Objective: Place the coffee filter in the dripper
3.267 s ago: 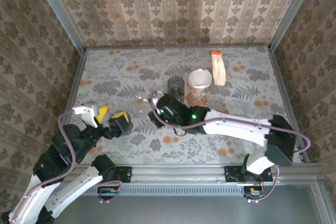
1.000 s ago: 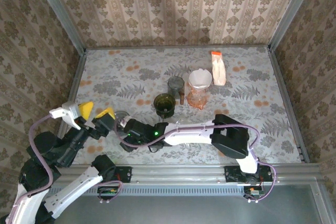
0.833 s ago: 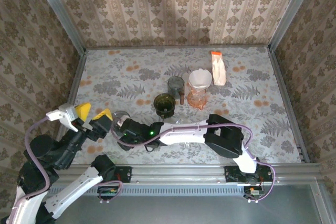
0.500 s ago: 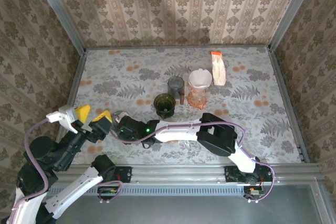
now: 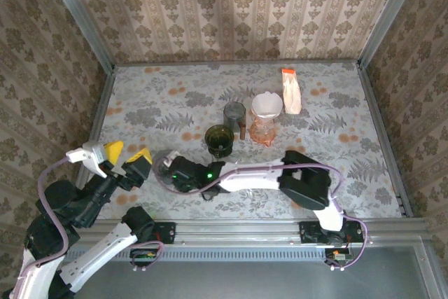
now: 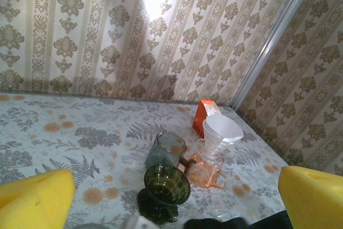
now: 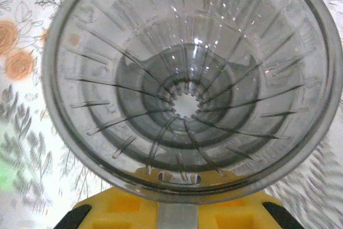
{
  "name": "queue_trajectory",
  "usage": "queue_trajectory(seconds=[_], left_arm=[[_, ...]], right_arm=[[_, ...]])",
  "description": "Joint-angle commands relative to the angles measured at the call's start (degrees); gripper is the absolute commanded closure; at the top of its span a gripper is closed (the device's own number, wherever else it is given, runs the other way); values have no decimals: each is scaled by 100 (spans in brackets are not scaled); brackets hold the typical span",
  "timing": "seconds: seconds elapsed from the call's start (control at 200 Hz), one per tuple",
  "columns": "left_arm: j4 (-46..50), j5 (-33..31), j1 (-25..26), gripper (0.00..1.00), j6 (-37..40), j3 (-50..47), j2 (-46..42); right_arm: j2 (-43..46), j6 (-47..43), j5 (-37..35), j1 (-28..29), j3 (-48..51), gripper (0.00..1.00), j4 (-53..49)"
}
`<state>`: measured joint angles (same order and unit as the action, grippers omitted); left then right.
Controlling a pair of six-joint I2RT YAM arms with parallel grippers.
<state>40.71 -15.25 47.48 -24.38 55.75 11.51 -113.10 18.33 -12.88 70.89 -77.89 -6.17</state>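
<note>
Down at the near left of the tabletop [image 5: 336, 152], the right claw [image 7: 171, 214] sits with its yellow fingers close together on a pale tab under the rim of the clear ribbed dripper [image 7: 187, 52] — gripping it, as far as I can see. The left claw [image 5: 128, 153] hangs just beside, spread wide, holding nothing. The white coffee filter [image 5: 267, 104] is well apart, toward the far side, nested in an orange glass dripper [image 5: 263, 131]. Beside that stand a grey tumbler [image 5: 234, 113] and a green goblet [image 5: 220, 139] — an orange-and-white packet [image 5: 290, 91] lies just behind.
</note>
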Motion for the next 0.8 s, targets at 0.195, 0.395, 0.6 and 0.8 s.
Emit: queue_trajectory(seconds=[0.195,0.395,0.6,0.8], left_arm=[[-594,235,-7,0,-186,-539,172],[-1443,617,-11,0,-580,-1352,625],[-2414,1111,-21,0,-1099,-2173,1257],[-2759,1264,-29,0,-1416,-2552,1472]], right_arm=[[3020,397,-646,191,1635,85,-938],[4749,1039,-1130,214,2483,85,-2128],[5496,1337,-1317,192,2734,85,-3065],[5458,1333,-1210,7,2890,85,-3023]])
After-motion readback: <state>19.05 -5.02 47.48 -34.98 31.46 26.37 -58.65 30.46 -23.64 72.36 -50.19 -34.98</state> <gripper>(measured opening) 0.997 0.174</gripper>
